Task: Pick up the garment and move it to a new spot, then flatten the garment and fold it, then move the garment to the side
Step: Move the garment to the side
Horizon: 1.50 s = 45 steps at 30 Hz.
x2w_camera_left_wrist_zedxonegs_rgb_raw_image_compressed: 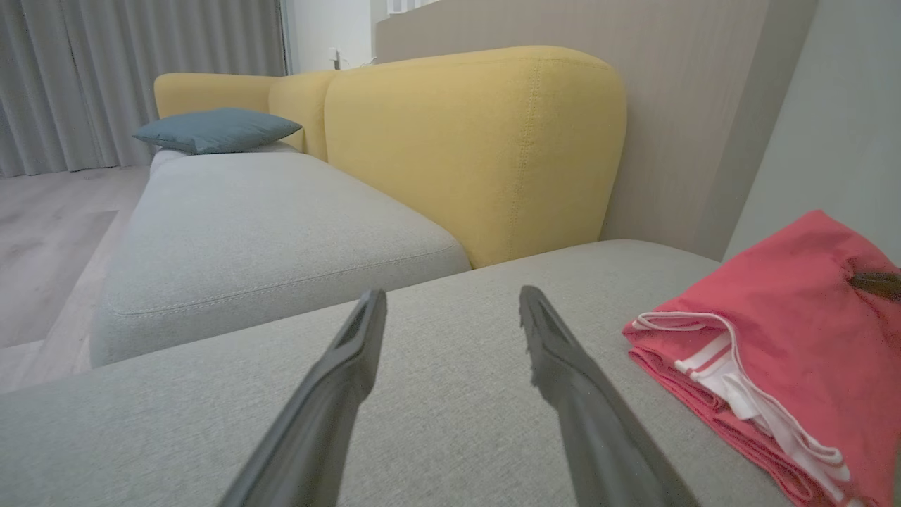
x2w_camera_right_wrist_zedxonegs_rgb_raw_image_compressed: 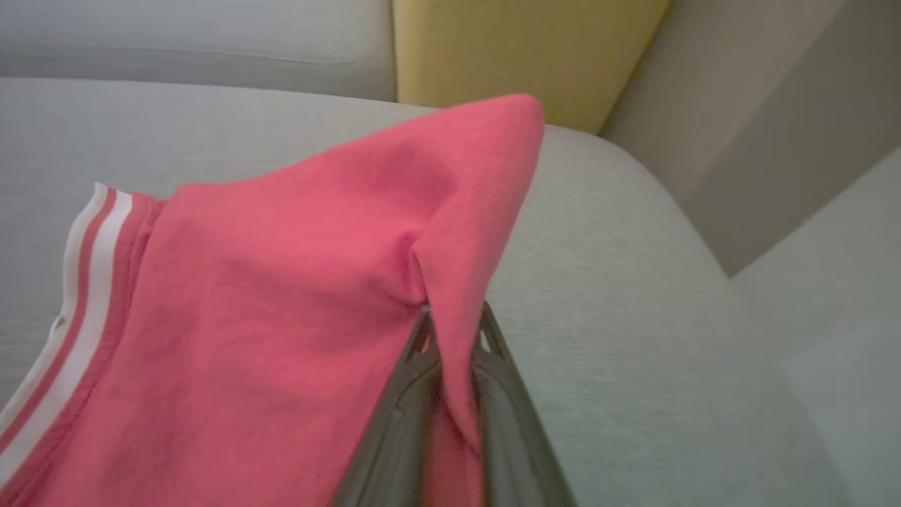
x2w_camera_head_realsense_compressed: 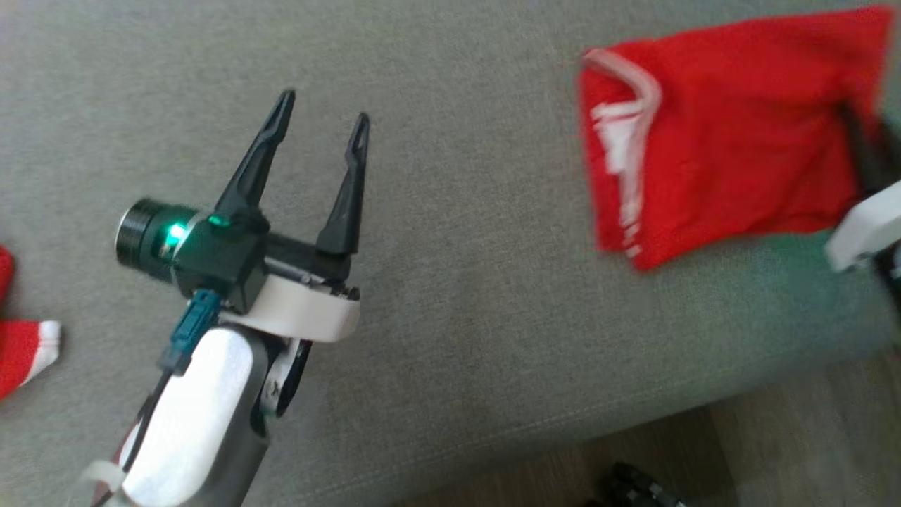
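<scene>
Pinching just one edge of the folded garment (x2w_camera_right_wrist_zedxonegs_rgb_raw_image_compressed: 281, 282), the right gripper (x2w_camera_right_wrist_zedxonegs_rgb_raw_image_compressed: 456, 317) may drag the folds apart; the left gripper (x2w_camera_head_realsense_compressed: 325, 107) hangs spread, empty.

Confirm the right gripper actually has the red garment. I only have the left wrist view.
Observer: Yes. The right wrist view shows the right gripper shut on a fold of the red garment.
Operator: Is it off the cushion?
Observer: Only the pinched part stands up in a peak. The striped edge lies on the grey cushion.
Operator: Anything to the left of my gripper?
Observer: The head view shows another red-and-white piece at the picture's left edge, apart from the open left gripper.
</scene>
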Available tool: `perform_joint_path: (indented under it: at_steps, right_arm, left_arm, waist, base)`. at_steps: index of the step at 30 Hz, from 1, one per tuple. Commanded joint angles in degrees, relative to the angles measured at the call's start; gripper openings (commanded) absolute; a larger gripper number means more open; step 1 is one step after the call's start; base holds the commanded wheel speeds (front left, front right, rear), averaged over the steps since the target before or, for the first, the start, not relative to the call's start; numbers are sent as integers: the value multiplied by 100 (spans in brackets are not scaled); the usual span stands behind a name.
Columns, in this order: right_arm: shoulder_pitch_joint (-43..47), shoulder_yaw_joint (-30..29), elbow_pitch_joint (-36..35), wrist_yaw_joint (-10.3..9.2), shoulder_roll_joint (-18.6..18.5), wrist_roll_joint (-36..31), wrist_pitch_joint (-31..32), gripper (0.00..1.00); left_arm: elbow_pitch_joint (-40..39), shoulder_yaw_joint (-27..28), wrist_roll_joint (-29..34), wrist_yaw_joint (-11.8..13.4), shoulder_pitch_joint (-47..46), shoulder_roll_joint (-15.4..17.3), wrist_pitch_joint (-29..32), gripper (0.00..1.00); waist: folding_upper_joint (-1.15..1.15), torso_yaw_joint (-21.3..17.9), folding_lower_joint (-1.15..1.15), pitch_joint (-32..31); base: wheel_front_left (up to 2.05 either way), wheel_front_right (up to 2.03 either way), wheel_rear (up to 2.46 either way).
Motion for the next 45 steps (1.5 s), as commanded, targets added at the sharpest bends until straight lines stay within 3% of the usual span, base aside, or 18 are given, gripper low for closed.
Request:
perform_joint_path:
  at_steps: [1, 9, 17, 19, 20, 24, 25, 27, 29, 36, 39, 45]
  right_arm:
    - [-130, -90, -106, 37, -325, -62, -64, 0]
    - [-515, -586, -77, 37, -955, -210, 34, 0]
    - [-599, -960, -55, 37, -914, -372, 247, 0]
    - [-668, -1058, 71, 37, -762, -490, 214, 25]
    - [-703, -1114, 167, 37, -697, -572, 192, 32]
    - [-880, -1452, 642, 37, -498, -944, -44, 46]
    - [-914, -1530, 765, 37, -449, -1016, -113, 65]
    - [-981, -1664, 969, 37, -387, -1172, -302, 78]
    - [-1035, -1820, 1117, 37, -288, -1328, -505, 100]
    - [-952, -2233, 1062, 37, 147, -1700, -1221, 100]
    - [-625, -2353, 580, 37, 512, -1799, -1666, 100]
    - [113, -1951, -386, 37, 1091, -1690, -1858, 100]
  left_arm:
    - [-252, 127, 71, -43, -274, 92, 35, 100]
    - [-320, -32, 187, -146, -671, 48, 21, 100]
    - [-340, -133, 258, -240, -1019, 21, -29, 100]
    - [-319, -149, 256, -254, -1086, 2, -49, 100]
    - [-302, -156, 250, -261, -1114, -10, -60, 100]
    - [-239, -189, 225, -293, -1227, -60, -108, 100]
    - [-221, -195, 220, -294, -1247, -73, -120, 100]
    - [-185, -194, 210, -290, -1277, -90, -147, 100]
    - [-147, -177, 193, -280, -1288, -94, -177, 100]
    - [-4, -81, 97, -201, -1143, -97, -263, 100]
    - [87, 39, -18, -83, -860, -101, -302, 100]
    - [147, 247, -222, 99, -313, -101, -328, 100]
  waist:
    - [0, -97, -1, 170]
    - [0, -108, -1, 515]
    - [0, 3, -1, 930]
    - [0, 43, -1, 1030]
    - [0, 69, -1, 1076]
    - [0, 214, -1, 1261]
    - [0, 256, -1, 1298]
    - [0, 327, -1, 1358]
    - [0, 378, -1, 1379]
    - [0, 482, -1, 1148]
    - [0, 553, -1, 745]
    - [0, 706, -1, 100]
  base:
    - [0, 0, 0]
    - [0, 0, 0]
    - [0, 0, 0]
    - [0, 0, 0]
    - [0, 0, 0]
    - [0, 0, 0]
    - [0, 0, 0]
    - [0, 0, 0]
    - [0, 0, 0]
    - [0, 0, 0]
    - [0, 0, 0]
    - [0, 0, 0]
